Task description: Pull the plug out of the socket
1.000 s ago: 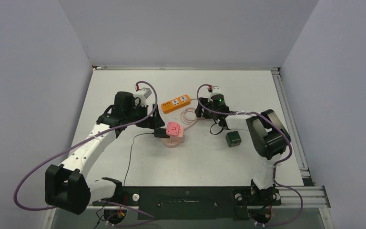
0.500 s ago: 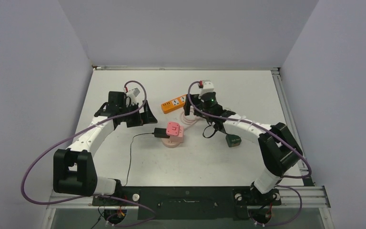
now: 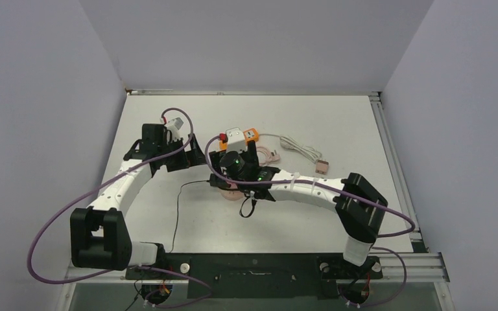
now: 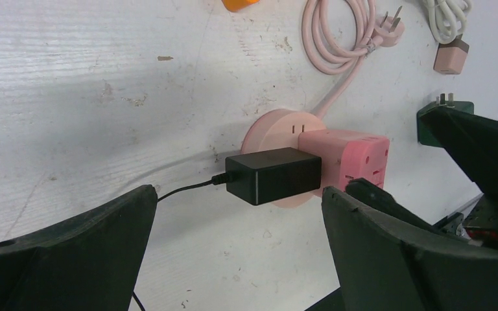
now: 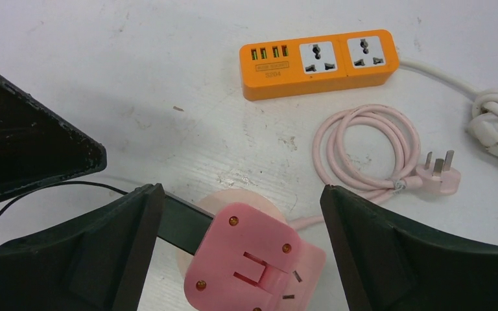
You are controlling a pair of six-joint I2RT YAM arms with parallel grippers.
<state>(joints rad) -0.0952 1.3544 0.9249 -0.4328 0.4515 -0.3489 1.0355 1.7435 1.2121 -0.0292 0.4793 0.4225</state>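
A black plug [image 4: 272, 175] sits in the side of a pink cube socket [image 4: 353, 152] on a round pink base [image 4: 275, 126]. My left gripper [image 4: 237, 207] is open, level with the plug and short of it, not touching. My right gripper [image 5: 240, 194] is open above the pink socket [image 5: 253, 262], one finger on each side, with the plug [image 5: 181, 227] partly behind its left finger. In the top view the right gripper [image 3: 233, 176] covers the socket and the left gripper [image 3: 185, 159] is just to its left.
An orange power strip [image 5: 318, 61] lies beyond the socket. Beside it lie a coiled pink cord [image 5: 369, 149] and a white cable [image 3: 298, 146] with a small pink adapter [image 3: 323, 166]. The plug's thin black cord [image 3: 176, 214] runs toward the near edge. A dark green adapter [image 4: 438, 116] lies to the right of the socket.
My right arm has swung left from the orange strip to hover over the pink socket. My left gripper has drawn back a little to the left. The green adapter is now hidden in the top view.
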